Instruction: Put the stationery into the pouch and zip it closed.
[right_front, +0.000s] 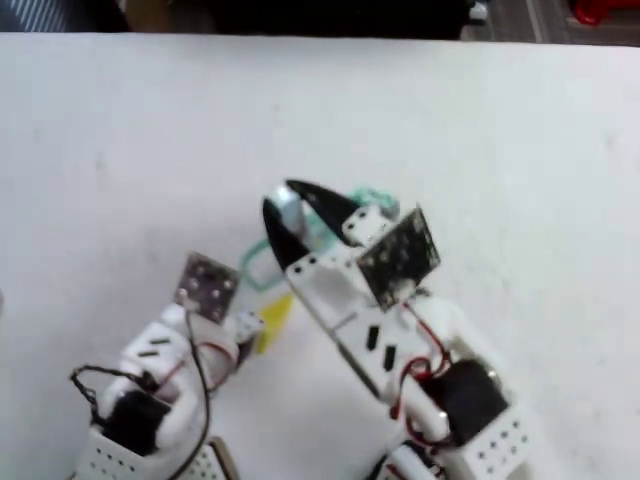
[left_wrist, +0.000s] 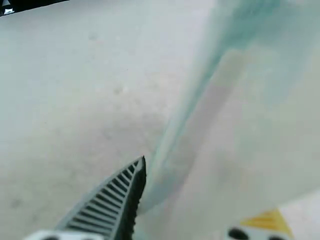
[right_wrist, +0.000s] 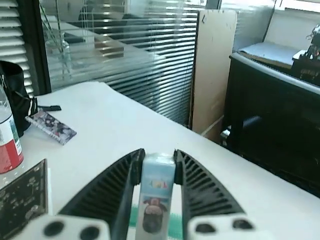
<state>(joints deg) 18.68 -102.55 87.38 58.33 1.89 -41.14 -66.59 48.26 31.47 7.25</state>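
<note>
Item (right_wrist: 157, 187): small, light, rigid, smooth-sided. Clamped across flat faces in right gripper (right_wrist: 158, 154), raised over pouch (right_front: 258, 265) mid-table. Pouch soft, limp: take hold at rim. Left gripper (left_wrist: 145, 175) against pouch; grip state indeterminable.

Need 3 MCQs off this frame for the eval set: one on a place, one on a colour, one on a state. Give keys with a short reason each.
1. Where does the pouch lie?
A) on the table, by the right gripper
B) at the table's far edge
C) on the black cabinet

2. What colour is the pouch's trim?
A) red
B) teal
C) black

3. How is the right gripper?
A) wide open, empty
B) shut, empty
C) shut on a small block

Key:
1 A, the high view shows the pouch on the table right by that gripper.
2 B, the pouch's edge shows teal in the high and left wrist views.
3 C, the right wrist view shows the block pinched between both fingers.
</note>
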